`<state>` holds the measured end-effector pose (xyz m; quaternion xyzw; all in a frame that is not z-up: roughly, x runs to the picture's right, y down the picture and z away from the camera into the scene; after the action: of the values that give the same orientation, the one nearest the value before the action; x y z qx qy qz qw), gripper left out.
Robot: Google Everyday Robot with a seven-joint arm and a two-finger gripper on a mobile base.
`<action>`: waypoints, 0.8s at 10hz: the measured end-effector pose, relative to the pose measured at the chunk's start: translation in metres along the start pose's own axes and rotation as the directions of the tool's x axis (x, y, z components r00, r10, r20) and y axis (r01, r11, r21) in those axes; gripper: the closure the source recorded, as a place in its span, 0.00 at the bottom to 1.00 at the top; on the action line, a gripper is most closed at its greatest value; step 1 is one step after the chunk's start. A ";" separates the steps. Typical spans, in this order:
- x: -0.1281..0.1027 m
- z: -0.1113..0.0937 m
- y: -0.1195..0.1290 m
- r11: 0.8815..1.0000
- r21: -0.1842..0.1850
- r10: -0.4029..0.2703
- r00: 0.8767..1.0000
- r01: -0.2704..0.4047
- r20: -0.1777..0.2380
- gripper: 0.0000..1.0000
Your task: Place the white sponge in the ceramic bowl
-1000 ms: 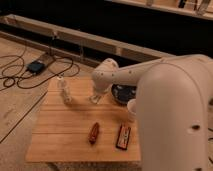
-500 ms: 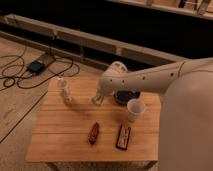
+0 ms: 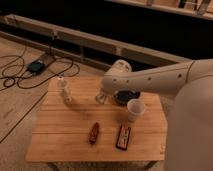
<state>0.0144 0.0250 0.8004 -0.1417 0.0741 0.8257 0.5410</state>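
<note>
My gripper (image 3: 101,97) hangs well above the wooden table (image 3: 75,145), just left of the ceramic bowl (image 3: 128,96). The bowl is dark, glossy and shallow, and sits at the table's back right. The gripper is shut, and a small pale block at its tip looks like the white sponge (image 3: 101,100), mostly hidden by the fingers. My pale arm (image 3: 150,80) reaches in from the right, passing above the bowl's far rim.
A white cup (image 3: 135,109) stands right in front of the bowl. A small pale bottle (image 3: 63,90) stands at the back left. Near the front edge lie a brown object (image 3: 93,133) and a dark red-edged bar (image 3: 123,136). Cables and a box (image 3: 36,65) lie on the floor to the left.
The arm has lifted and swung back, uncovering the bowl and the cup. The gripper has crept slightly right toward the bowl and stayed shut.
</note>
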 end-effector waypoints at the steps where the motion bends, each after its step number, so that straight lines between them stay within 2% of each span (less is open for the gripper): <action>1: -0.008 -0.002 -0.006 1.000 0.012 0.008 1.000 -0.008 0.009 1.00; 8: -0.057 -0.001 -0.040 0.995 0.061 0.071 0.996 -0.074 0.049 1.00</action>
<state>0.0722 -0.0089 0.8187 -0.1022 0.0924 0.8450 0.5166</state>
